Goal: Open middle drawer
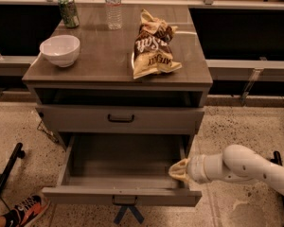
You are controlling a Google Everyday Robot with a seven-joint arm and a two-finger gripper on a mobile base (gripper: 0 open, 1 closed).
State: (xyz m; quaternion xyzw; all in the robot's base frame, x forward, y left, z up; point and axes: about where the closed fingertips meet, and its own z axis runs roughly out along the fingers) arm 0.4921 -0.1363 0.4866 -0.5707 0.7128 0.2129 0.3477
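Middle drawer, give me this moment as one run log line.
middle drawer: pulled out, nothing seen inside | hand: at its right front inner corner | arm: comes in from the right

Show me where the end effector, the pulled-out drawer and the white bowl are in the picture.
end effector (178, 170): camera view, on its tan tip at the drawer's right side.
pulled-out drawer (80, 196): camera view, on its front panel.
white bowl (59, 47): camera view, on its inner wall.
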